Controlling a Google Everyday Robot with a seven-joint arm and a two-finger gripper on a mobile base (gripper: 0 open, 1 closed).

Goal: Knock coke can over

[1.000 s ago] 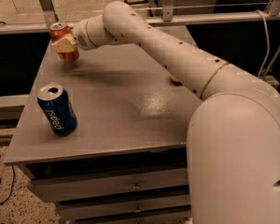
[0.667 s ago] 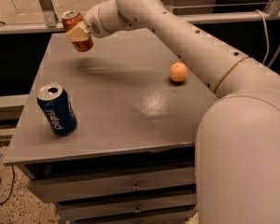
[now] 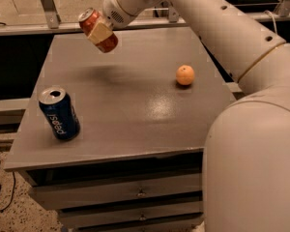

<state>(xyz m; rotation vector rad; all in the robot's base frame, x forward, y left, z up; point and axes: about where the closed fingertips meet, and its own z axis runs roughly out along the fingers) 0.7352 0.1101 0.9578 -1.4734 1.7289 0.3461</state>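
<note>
The red coke can (image 3: 90, 20) with a silver top is tilted and held in the air above the far left part of the grey table (image 3: 135, 105). My gripper (image 3: 101, 31) is shut on the coke can, its cream finger across the can's middle. The white arm reaches in from the right. The can's shadow lies on the table below it.
A blue Pepsi can (image 3: 59, 114) stands upright near the table's front left corner. An orange (image 3: 185, 75) lies at the right side of the table. Drawers sit under the table's front edge. A metal rail runs behind the table.
The gripper has lifted the coke can off the table's far left corner and carried it up and to the right, tilted. The Pepsi can has not moved.
</note>
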